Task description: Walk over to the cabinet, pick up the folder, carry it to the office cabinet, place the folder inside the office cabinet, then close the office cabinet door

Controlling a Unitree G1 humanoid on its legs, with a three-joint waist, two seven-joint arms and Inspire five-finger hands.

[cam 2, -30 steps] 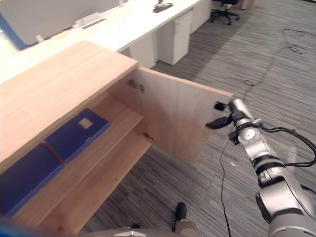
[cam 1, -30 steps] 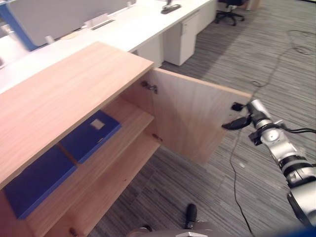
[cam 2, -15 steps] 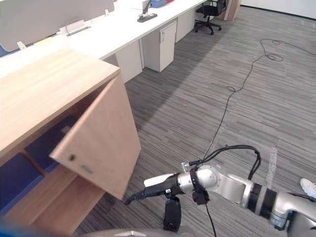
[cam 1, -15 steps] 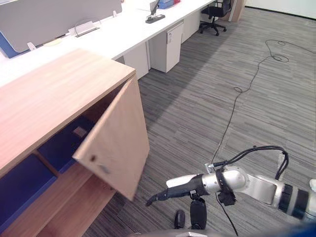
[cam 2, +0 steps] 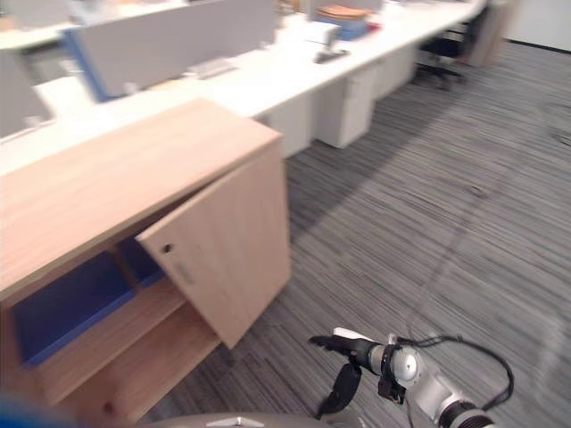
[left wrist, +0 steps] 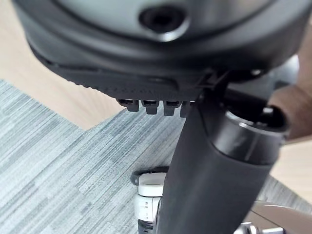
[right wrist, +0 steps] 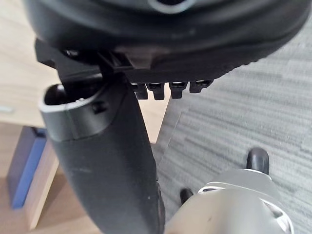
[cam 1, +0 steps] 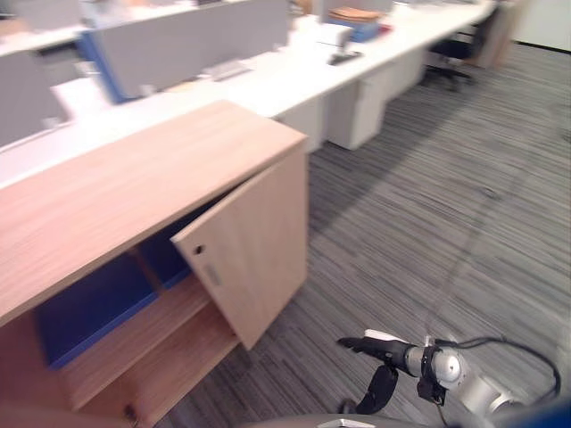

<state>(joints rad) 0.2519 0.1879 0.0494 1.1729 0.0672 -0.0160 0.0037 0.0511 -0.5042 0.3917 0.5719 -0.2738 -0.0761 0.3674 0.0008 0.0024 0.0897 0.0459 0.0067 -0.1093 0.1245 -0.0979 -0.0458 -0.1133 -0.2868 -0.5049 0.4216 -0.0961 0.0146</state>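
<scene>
Hanging low above the striped carpet (cam 1: 419,214), the right robot hand (cam 1: 364,345) is seen with fingers stretched out straight and nothing held, well apart from the cabinet door (cam 1: 252,254). The left robot hand (left wrist: 161,58) is shown in its wrist view, likewise empty and relaxed. The door of the wooden office cabinet (cam 1: 134,183) is swung partway and stands ajar. Inside, on the upper shelf (cam 1: 143,339), a blue folder (cam 1: 85,308) is laid flat, with a second blue folder (cam 1: 168,256) beside it, partly hidden by the door. A long white desk (cam 1: 285,80) with a grey screen (cam 1: 187,45) is set behind the cabinet.
</scene>
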